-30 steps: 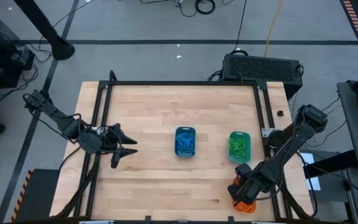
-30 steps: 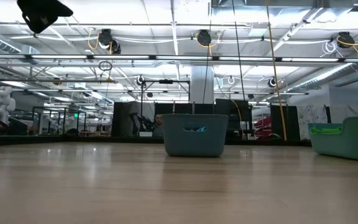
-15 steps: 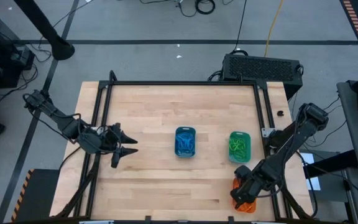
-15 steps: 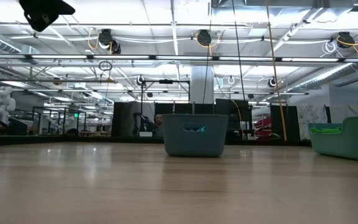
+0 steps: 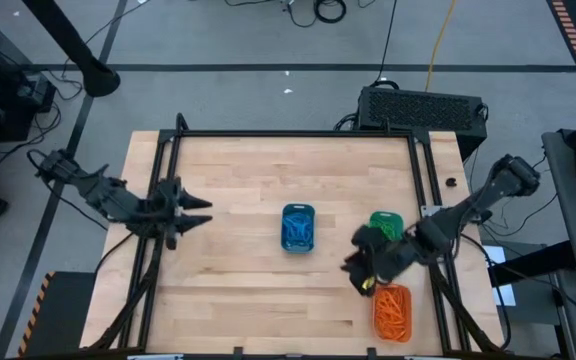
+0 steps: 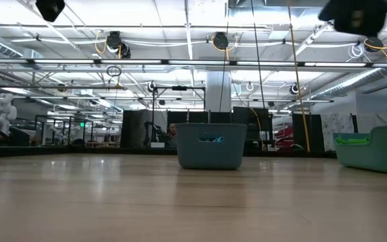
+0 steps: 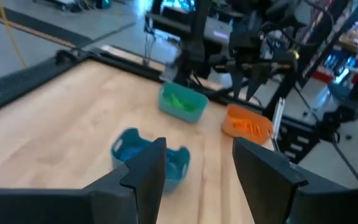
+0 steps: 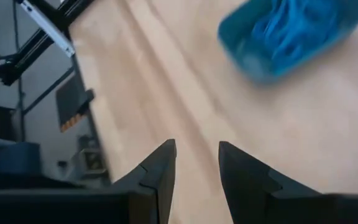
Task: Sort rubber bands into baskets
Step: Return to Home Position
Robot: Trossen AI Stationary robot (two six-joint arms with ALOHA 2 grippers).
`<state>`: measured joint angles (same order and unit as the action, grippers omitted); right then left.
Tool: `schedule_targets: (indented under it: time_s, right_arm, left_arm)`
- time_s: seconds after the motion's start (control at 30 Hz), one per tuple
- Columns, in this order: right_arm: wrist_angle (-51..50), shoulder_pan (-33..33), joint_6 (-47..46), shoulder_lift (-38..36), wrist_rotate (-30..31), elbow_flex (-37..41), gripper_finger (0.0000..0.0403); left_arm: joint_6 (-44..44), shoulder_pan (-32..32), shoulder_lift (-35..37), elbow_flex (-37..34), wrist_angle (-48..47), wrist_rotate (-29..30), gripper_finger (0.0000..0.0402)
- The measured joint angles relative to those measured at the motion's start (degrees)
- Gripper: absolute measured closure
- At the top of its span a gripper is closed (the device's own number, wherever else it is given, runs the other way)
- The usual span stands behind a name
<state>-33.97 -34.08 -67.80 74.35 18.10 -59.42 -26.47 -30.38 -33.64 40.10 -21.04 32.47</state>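
Three baskets stand on the wooden table: the blue one (image 5: 298, 228) in the middle, the green one (image 5: 388, 224) to its right, and the orange one (image 5: 392, 312) near the front right. Each holds a tangle of rubber bands of its own colour. My right gripper (image 5: 354, 270) hangs open and empty above bare wood, between the blue and orange baskets and in front of the green one. In its wrist view its fingers (image 8: 196, 146) stand apart, with the blue basket (image 8: 291, 37) beyond them. My left gripper (image 5: 196, 208) hovers open over the table's left part, pointing toward the baskets (image 7: 199, 146).
A black metal frame (image 5: 168, 160) borders the table's left, far and right sides. A black box (image 5: 423, 108) sits behind the far right corner. Bare wood lies between the left gripper and the blue basket (image 7: 126, 146). The low view shows the blue (image 6: 210, 144) and green (image 6: 375, 149) baskets.
My right gripper has risen off the orange basket and swung toward the table's middle and far side, turning as it went; the orange basket now shows uncovered. My left gripper has lifted and drawn a little toward the far edge.
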Motion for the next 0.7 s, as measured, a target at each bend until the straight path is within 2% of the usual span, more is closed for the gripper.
schedule_targets:
  time_s: [0.17, 0.33, 0.5, 0.7]
  right_arm:
    - [0.8, 7.1, 12.3, -1.3, -0.8, 0.0, 0.0289]
    - [3.0, 15.1, 22.7, -2.3, -7.1, 0.0, 0.0289]
    - [5.4, 22.0, 31.2, -3.7, -10.4, 0.0, 0.0289]
    - [5.9, 30.4, 38.0, -5.0, -18.1, 0.0, 0.0289]
  left_arm:
    - [1.9, 2.8, 5.8, 0.0, -2.6, 0.0, 0.0210]
    - [1.8, 5.8, 10.6, 0.0, -7.2, 0.0, 0.0210]
    - [1.3, 7.5, 14.1, -0.4, -9.4, -0.2, 0.0210]
    - [-0.1, 8.0, 18.5, -6.1, -7.3, -0.9, 0.0210]
